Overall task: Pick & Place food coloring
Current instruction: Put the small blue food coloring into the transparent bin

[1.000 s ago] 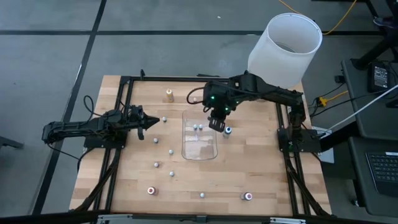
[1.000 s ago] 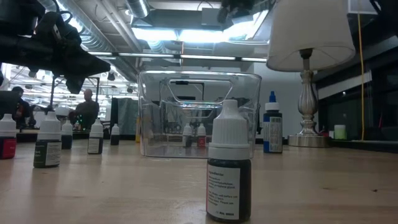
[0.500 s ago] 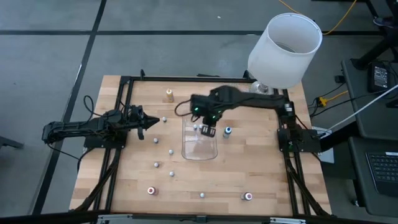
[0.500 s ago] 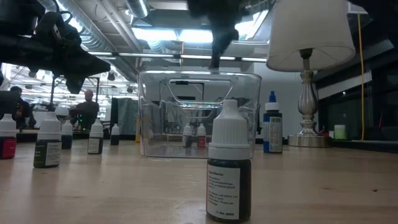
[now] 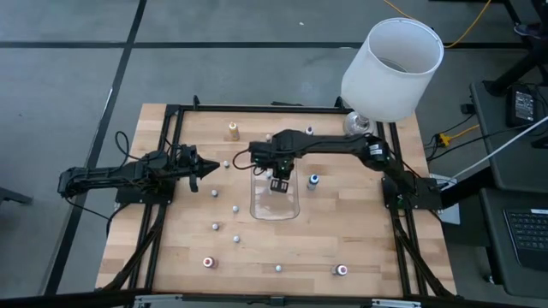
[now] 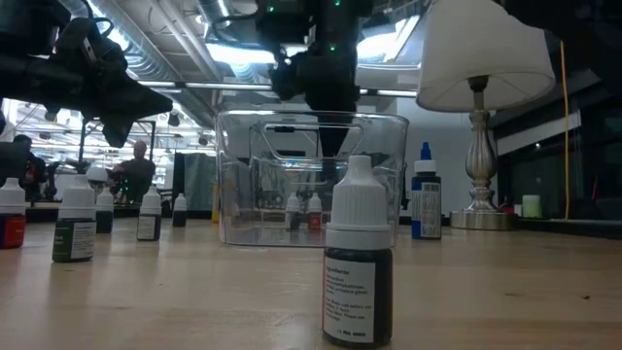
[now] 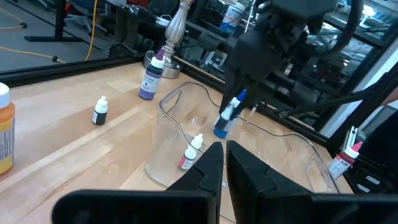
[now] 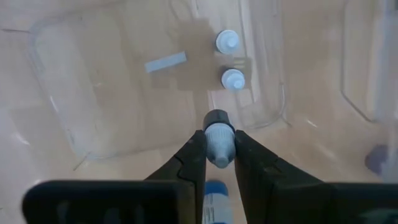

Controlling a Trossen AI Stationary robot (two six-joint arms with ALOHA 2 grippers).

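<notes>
My right gripper (image 5: 278, 180) hangs over the clear plastic tray (image 5: 289, 208), shut on a blue food coloring bottle (image 7: 227, 118). Two small bottles (image 8: 227, 41) (image 8: 233, 79) stand inside the tray at its far end. More tiny bottles stand upright on the wood: a blue-topped one (image 5: 313, 180) right of the tray, an orange one (image 5: 233, 131) at the far side, and several whitish and red ones (image 5: 215, 227) toward the near edge. My left gripper (image 5: 205, 168) waits shut above the table's left part, pointing at the tray. My right gripper pinches the blue bottle between its two fingers (image 8: 193, 155), by the whitish cap (image 8: 219, 127), and the body sticks out past the fingertips. The fingers come from above, pointing down into the tray. The bottle is lifted clear and tilted.
A lamp with a big white shade (image 5: 392, 68) stands at the table's far right corner. A dark bottle (image 6: 357, 262) stands close to the low camera. Bare wood lies between the tray and the table's right frame rail (image 5: 402, 231).
My right gripper has moved toward the table's left, from beside the blue-topped bottle to above the tray's far end, and has come down toward the tray with the bottle held. The left arm has kept still.
</notes>
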